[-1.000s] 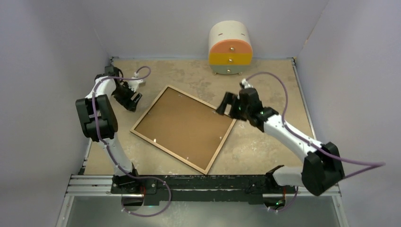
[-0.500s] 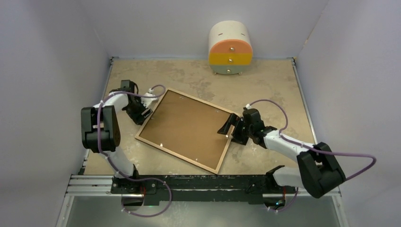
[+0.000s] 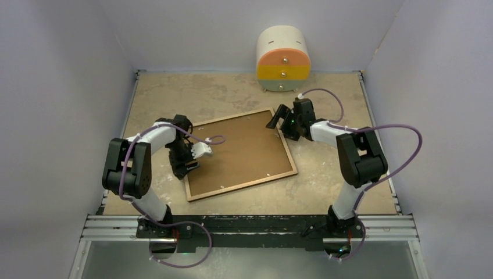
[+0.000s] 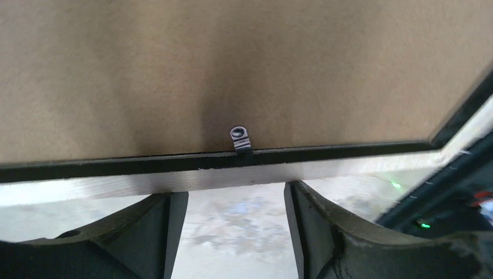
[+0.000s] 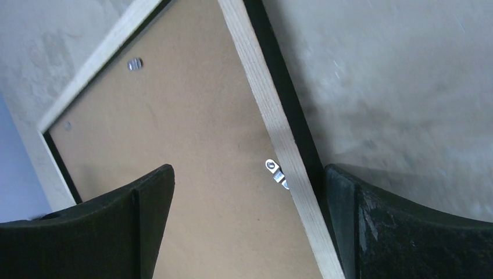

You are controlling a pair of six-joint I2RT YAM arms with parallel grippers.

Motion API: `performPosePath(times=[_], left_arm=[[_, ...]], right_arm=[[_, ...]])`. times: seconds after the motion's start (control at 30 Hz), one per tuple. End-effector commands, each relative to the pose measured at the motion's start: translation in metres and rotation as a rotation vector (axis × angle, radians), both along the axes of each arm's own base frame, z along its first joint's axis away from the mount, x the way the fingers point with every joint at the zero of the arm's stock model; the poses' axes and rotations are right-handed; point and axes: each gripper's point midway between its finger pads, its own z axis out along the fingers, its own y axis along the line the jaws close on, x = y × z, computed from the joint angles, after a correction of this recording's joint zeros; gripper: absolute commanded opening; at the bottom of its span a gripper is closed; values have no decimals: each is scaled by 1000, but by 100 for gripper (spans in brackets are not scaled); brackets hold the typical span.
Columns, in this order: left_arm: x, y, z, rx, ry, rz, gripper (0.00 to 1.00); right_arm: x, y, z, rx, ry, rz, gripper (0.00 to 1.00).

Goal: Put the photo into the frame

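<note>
Lying back-up, frame (image 3: 243, 186), long axis left-right, right end farther

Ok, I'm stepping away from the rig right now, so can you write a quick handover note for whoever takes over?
The left gripper is open at the frame's left rim, by a metal clip.
The right gripper is open above the far right corner, by a second clip. Neither holds anything.
The frame lies back-up on the table, with the backing board seated in it.
The photo shows in no view; whether it sits under the board cannot be told.
Left to do: confirm the photo is inside, then check that the clips hold the board.
</note>
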Motion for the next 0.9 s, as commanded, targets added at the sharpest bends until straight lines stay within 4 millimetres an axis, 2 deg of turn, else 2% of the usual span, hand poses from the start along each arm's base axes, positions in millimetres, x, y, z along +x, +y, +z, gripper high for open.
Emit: performPosePath(times=[0.0, 0.13, 0.2, 0.23, 0.3, 0.43, 0.5, 0.57, 0.6, 0.73, 0.87], left_arm=[[-38, -50, 6, -216, 132, -49, 64], [-38, -57, 7, -233, 130, -63, 64], [-36, -65, 7, -247, 131, -65, 64], [-36, -70, 7, -255, 134, -63, 64], [-35, -83, 8, -279, 138, -69, 64], [-44, -113, 13, -336, 175, -101, 69], [-49, -126, 19, -371, 193, -119, 74], [-53, -134, 27, -409, 212, -126, 85], [-55, -136, 31, -421, 220, -129, 87], [-59, -132, 51, -421, 212, -161, 92], [-49, -120, 80, -383, 134, -195, 94]], right_arm=[[1, 62, 17, 150, 2, 168, 99], [22, 82, 14, 142, -19, 190, 99], [42, 97, 22, 151, -48, 203, 99], [45, 102, 17, 146, -39, 214, 99], [63, 119, 27, 146, -76, 240, 99], [87, 145, 41, 117, -143, 286, 99], [97, 150, 48, 92, -175, 297, 99], [105, 146, 52, 43, -190, 290, 99], [108, 144, 56, 18, -202, 290, 99], [111, 126, 69, -95, -244, 292, 99], [106, 104, 88, -184, -263, 255, 99]])
